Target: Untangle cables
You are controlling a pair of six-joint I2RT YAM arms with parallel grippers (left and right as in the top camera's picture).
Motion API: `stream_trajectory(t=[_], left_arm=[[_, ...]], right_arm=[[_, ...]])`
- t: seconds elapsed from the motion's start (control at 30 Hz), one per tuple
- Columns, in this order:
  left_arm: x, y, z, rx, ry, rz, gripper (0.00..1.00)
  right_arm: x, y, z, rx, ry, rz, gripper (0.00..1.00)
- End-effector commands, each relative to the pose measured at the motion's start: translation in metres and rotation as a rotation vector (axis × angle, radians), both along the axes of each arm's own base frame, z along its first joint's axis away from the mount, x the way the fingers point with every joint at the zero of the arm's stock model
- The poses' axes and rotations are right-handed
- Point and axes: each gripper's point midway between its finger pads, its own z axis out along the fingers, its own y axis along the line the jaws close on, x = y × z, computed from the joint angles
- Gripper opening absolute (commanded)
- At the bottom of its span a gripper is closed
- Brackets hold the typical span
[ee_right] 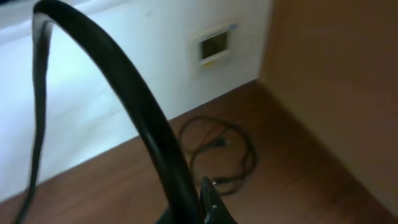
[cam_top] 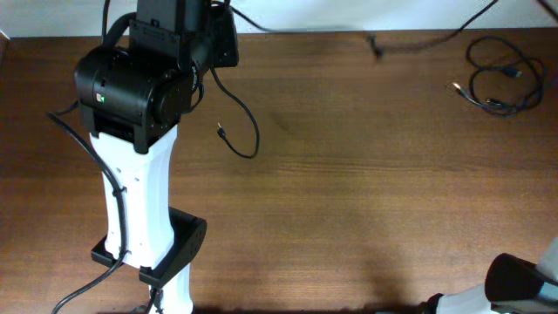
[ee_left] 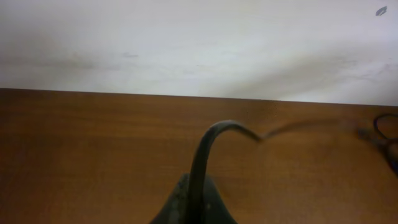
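Wood-brown bench (cam_top: 366, 201), flat and bare over most of its surface.

Left arm: the black-and-white left arm (cam_top: 139, 131) stands at the left side and reaches toward the far edge. In the left wrist view, the left claw (ee_left: 194, 190) is closed on a thin black cable (ee_left: 199, 162). This cable rises from between the fingers, bends over to the right and goes out of focus. In the overhead view the cable hangs down beside the arm, curls into a small hook above the bench and ends in a small metallic plug tip (cam_top: 220, 131) that points back toward the arm.

Remaining cables: a loose bundle of thin black cables (cam_top: 504, 80) lies in overlapping loops at the far right corner of the bench, well apart from the held cable. The right wrist view shows the same bundle lying flat, near the white wall (ee_right: 93, 124).

Right arm: only part of the right arm (cam_top: 523, 283) shows, at the near right corner. The right claw (ee_right: 205, 214) is a dark shape at the lower edge of its own view; it is closed. A thick black lead (ee_right: 137, 106) arcs across the foreground of that view, close to the lens.
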Motion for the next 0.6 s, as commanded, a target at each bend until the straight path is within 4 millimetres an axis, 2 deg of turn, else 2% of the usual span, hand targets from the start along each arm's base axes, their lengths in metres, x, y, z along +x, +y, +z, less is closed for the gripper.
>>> stream_trajectory(t=[0.0, 0.1, 0.17, 0.23, 0.3, 0.37, 0.43, 0.57], left_arm=[[-0.009, 0.007, 0.011, 0.014, -0.027, -0.001, 0.0], [-0.013, 0.009, 0.006, 0.03, -0.002, 0.0, 0.0], [-0.013, 0.016, 0.005, 0.055, -0.001, 0.031, 0.0], [-0.013, 0.018, 0.005, 0.064, -0.002, 0.043, 0.0], [-0.011, 0.034, 0.008, 0.102, -0.017, 0.112, 0.0], [-0.009, 0.046, 0.008, 0.093, -0.017, 0.151, 0.0], [-0.008, 0.079, 0.013, 0.102, -0.041, 0.296, 0.0], [-0.005, 0.124, 0.012, 0.066, -0.036, 0.414, 0.0]], right_arm=[[-0.015, -0.038, 0.014, 0.028, -0.084, -0.159, 0.04], [-0.026, -0.08, 0.005, 0.057, -0.097, -0.273, 0.04], [-0.033, -0.11, -0.008, 0.075, -0.089, -0.342, 0.04], [-0.039, -0.131, -0.021, 0.089, -0.065, -0.381, 0.04], [-0.042, -0.144, -0.036, 0.116, -0.038, -0.394, 0.04], [-0.034, -0.136, -0.039, 0.139, -0.038, -0.344, 0.04], [-0.023, -0.124, -0.039, 0.15, -0.044, -0.298, 0.04], [-0.006, -0.101, -0.039, 0.111, -0.015, -0.216, 0.04]])
